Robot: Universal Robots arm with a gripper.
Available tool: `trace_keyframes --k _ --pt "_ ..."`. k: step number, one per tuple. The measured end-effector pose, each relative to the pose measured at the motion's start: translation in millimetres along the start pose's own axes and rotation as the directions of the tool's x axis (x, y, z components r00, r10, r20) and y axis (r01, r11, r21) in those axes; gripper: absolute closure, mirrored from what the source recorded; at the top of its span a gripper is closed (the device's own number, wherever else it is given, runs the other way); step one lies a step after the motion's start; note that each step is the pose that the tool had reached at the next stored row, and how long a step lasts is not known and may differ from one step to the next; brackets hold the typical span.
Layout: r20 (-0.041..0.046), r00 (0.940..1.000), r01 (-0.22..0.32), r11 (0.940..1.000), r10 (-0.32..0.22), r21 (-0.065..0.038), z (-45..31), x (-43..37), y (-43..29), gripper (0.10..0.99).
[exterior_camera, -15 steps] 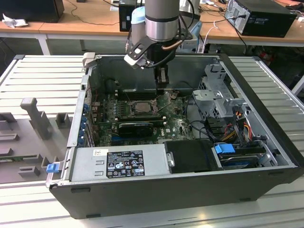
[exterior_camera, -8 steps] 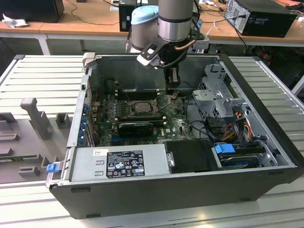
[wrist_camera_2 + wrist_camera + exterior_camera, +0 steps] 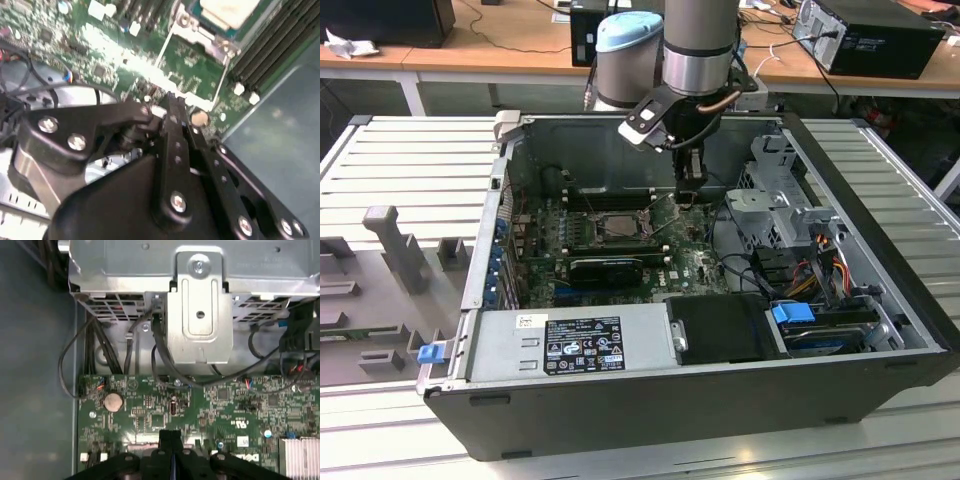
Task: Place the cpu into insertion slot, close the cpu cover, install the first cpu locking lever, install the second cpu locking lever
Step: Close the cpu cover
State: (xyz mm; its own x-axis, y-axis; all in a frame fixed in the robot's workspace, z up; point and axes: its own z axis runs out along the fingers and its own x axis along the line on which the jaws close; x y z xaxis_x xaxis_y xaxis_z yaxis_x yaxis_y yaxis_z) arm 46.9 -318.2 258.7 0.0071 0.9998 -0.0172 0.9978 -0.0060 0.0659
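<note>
In the exterior view, at its left, a grey moulded plastic fixture (image 3: 392,250) lies on the pale slatted metal bench (image 3: 410,160), just beside the open black tower computer case (image 3: 650,410). Along the case's near edge sits the silver box-shaped power supply (image 3: 570,345). Beyond it, on the green circuit board (image 3: 695,265), the long black expansion card (image 3: 605,268) lies just in front of the small square insertion slot (image 3: 612,225), which has a silver metal rim and a dark centre. In the second wrist view a pale silver-grey square face, the cpu (image 3: 227,10), sits inside the insertion slot's silver rim (image 3: 200,32). I cannot tell whether the cover is down over it.

To the exterior view's right of the slot, the grey arm's wrist stands over the open case. Its black fingers (image 3: 692,190) hang low above the board, near the slot but apart from it. In both wrist views the fingers (image 3: 170,435) (image 3: 170,100) are pressed together with nothing seen between them, their tips over bare green board.

In the first wrist view a round silver coin battery (image 3: 113,401) lies on the board near the fingertips. The folded silver sheet-metal drive cage (image 3: 200,315) stands beyond it. In the exterior view that cage (image 3: 775,200) is further right, with a blue plastic tab (image 3: 792,313) and a bundle of coloured cables (image 3: 825,260) near it.
</note>
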Motion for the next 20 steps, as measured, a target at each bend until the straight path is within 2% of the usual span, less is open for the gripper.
trace_keyframes --k 3,9,14,20 --pt "-0.0005 1.0000 0.002 0.9997 -0.002 0.023 1.6 0.6 10.7 0.980" --pt "-0.0027 0.9999 0.016 0.9992 -0.016 0.035 8.3 1.7 17.8 0.980" --pt "-0.0061 0.9997 0.023 0.9988 -0.023 0.043 10.0 1.8 12.9 0.980" --pt "-0.0072 0.9996 0.029 0.9986 -0.029 0.044 9.2 1.7 0.3 0.980"
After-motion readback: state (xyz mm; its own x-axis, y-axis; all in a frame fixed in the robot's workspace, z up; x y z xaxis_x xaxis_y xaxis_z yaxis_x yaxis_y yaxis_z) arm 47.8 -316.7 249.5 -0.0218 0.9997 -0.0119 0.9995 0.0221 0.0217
